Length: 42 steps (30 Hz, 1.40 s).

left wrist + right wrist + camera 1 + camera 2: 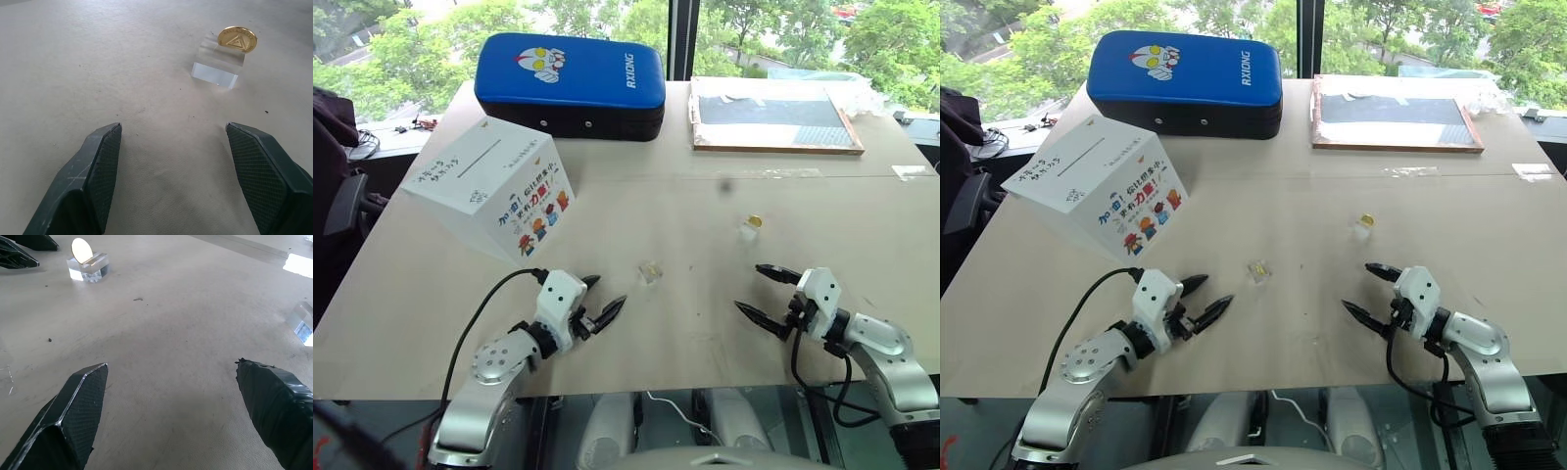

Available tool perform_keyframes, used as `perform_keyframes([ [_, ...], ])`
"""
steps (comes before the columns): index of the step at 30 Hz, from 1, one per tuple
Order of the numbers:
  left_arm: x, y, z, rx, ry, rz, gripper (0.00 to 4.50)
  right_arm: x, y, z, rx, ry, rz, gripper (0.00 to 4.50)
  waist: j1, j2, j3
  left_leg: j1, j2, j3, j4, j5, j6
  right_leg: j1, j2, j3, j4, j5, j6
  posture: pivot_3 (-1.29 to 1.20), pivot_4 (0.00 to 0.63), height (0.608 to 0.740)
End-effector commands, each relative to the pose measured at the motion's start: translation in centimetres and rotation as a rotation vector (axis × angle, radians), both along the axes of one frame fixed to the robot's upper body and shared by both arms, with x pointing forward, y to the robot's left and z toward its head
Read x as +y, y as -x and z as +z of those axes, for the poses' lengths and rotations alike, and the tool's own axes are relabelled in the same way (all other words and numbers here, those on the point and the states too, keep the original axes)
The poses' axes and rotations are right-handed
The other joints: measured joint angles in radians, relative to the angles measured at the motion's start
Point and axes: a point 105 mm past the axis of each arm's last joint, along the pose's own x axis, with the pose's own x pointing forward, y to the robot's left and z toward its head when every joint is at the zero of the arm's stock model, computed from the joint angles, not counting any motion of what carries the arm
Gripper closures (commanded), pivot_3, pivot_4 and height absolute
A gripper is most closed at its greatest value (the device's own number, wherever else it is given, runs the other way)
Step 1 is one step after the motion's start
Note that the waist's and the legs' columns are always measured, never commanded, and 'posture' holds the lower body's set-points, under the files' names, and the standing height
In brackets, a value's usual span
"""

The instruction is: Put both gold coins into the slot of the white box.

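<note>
Where the table [636, 382] begins at far left, stands the white box [489, 191], turned cornerwise, cartoon figures and red and blue lettering on the near side. Across its plain top face, a thin dark slot [481, 157], black handwriting beside it. Behind and right of the box, at the far edge, lies a blue padded case [570, 83] with a cartoon face on the lid.

Near the front edge, right of and below the box, hovers the left hand [595, 301], fingers [100, 171] wide apart, gripping nothing, pointed toward the table's middle. Just ahead and to its right, a clear block [651, 272] with a gold coin [237, 39] standing on edge atop it; triangle mark visible on the coin's face in the left wrist view. Coin and block apart from the fingertips.

Farther right and deeper on the table, a second clear block [747, 232] carrying the second coin [755, 221], well apart from the first. At the back right, a wood-framed dark board [773, 116] lying flat. Strip of clear tape [911, 171] near the right edge.

At front right, the right hand [756, 289], fingers [73, 416] spread wide, empty, aimed inward toward the left. Second coin beyond it, not touched. Both coins outside the box, none at the slot.
</note>
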Motion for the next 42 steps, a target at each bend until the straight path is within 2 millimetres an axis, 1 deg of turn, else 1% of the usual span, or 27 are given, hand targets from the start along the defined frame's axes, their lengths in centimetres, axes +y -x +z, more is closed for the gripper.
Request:
perform_keyframes([
  [1, -0.1, -0.2, 0.7, -0.037, -0.004, -0.010, 1.05, 0.0, -0.2, 0.8, -0.044, -0.007, 0.000, 0.00, 0.000, 0.000, 0.000, 0.000, 0.000, 0.000, 0.000, 0.000, 0.000, 0.000, 0.000, 0.000, 0.000, 0.000, 0.000, 0.00, 0.150, 0.740],
  [16, 0.1, -0.6, 1.7, -0.060, -0.007, 0.000, 1.05, -0.1, -0.8, 1.1, -0.050, -0.021, -0.007, 0.00, 0.000, 0.000, 0.000, 0.000, 0.000, 0.000, 0.000, 0.000, 0.000, 0.000, 0.000, 0.000, 0.000, 0.000, 0.000, 0.00, 0.150, 0.740],
  [19, 0.3, -0.8, 2.2, -0.076, -0.017, -0.004, 1.05, -0.4, -1.5, 1.8, -0.061, -0.058, -0.036, 0.00, 0.000, 0.000, 0.000, 0.000, 0.000, 0.000, 0.000, 0.000, 0.000, 0.000, 0.001, 0.000, 0.000, 0.000, 0.000, 0.00, 0.150, 0.740],
  [21, 0.6, -1.3, 3.5, -0.103, -0.009, -0.014, 1.05, -0.6, -2.6, 2.8, -0.079, -0.101, -0.074, 0.00, -0.003, 0.000, 0.000, 0.000, 0.000, 0.000, 0.000, 0.000, 0.000, 0.000, 0.002, 0.000, 0.000, 0.000, 0.000, 0.00, 0.150, 0.740],
  [23, 0.4, -1.5, 4.9, -0.131, 0.016, -0.050, 1.05, -1.0, -4.0, 3.6, -0.100, -0.113, -0.121, 0.00, -0.002, 0.000, 0.000, 0.000, 0.000, 0.000, 0.000, 0.000, 0.000, 0.000, 0.002, 0.000, 0.001, 0.000, 0.000, 0.00, 0.150, 0.740],
  [26, -0.4, -1.6, 6.8, -0.159, 0.052, -0.127, 1.05, -1.5, -6.1, 4.5, -0.105, -0.130, -0.181, 0.00, -0.003, 0.000, 0.000, 0.000, 0.000, 0.000, 0.001, 0.000, 0.000, 0.000, 0.002, 0.000, 0.001, 0.002, -0.003, 0.00, 0.150, 0.740],
  [29, -1.5, -1.1, 8.5, -0.167, 0.071, -0.240, 1.05, -1.9, -8.2, 5.2, -0.096, -0.156, -0.212, 0.00, -0.003, 0.000, 0.000, 0.000, 0.000, 0.001, 0.000, 0.000, 0.000, 0.000, 0.003, 0.000, 0.001, 0.004, -0.002, 0.00, 0.150, 0.740],
  [33, -2.4, -0.2, 9.8, -0.160, 0.044, -0.349, 1.05, -2.1, -9.6, 5.3, -0.059, -0.154, -0.204, 0.00, -0.004, 0.000, 0.000, 0.000, -0.001, 0.000, 0.000, 0.000, 0.000, 0.000, 0.003, 0.000, 0.001, 0.005, 0.000, 0.00, 0.150, 0.740],
  [37, -2.5, 0.0, 10.3, -0.156, -0.016, -0.385, 1.05, -2.1, -10.5, 5.1, -0.024, -0.167, -0.190, 0.00, -0.005, 0.000, 0.000, 0.000, -0.001, 0.001, -0.001, 0.000, 0.000, 0.000, 0.004, 0.000, 0.000, 0.005, 0.000, 0.00, 0.150, 0.740],
  [39, -2.5, -0.1, 10.5, -0.160, -0.022, -0.381, 0.98, -2.1, -10.9, 5.1, -0.011, -0.177, -0.186, 0.52, -0.005, 0.000, 0.000, 0.000, -0.001, 0.001, -0.001, 0.000, 0.000, 0.000, 0.004, 0.000, 0.000, 0.005, 0.000, 0.00, 0.150, 0.740],
  [40, -2.6, -0.1, 10.5, -0.159, -0.023, -0.380, 0.98, -2.1, -11.0, 5.1, -0.008, -0.179, -0.185, 0.70, -0.005, 0.000, 0.000, 0.000, -0.001, 0.001, -0.001, 0.000, 0.000, 0.000, 0.004, 0.000, 0.000, 0.005, 0.000, 0.00, 0.150, 0.740],
  [41, -2.5, -0.1, 10.4, -0.159, -0.029, -0.375, 0.98, -1.9, -11.0, 5.0, 0.001, -0.175, -0.175, 1.13, -0.005, 0.000, 0.000, 0.000, -0.001, 0.001, -0.001, 0.000, 0.000, 0.000, 0.004, 0.000, 0.000, 0.005, 0.000, 0.00, 0.150, 0.740],
  [42, -2.5, -0.1, 10.4, -0.159, -0.033, -0.371, 0.98, -1.8, -11.0, 4.9, 0.008, -0.172, -0.168, 1.68, -0.005, 0.000, 0.000, 0.000, -0.001, 0.001, -0.001, 0.000, 0.000, 0.000, 0.004, 0.000, 0.000, 0.005, 0.000, 0.00, 0.150, 0.740],
])
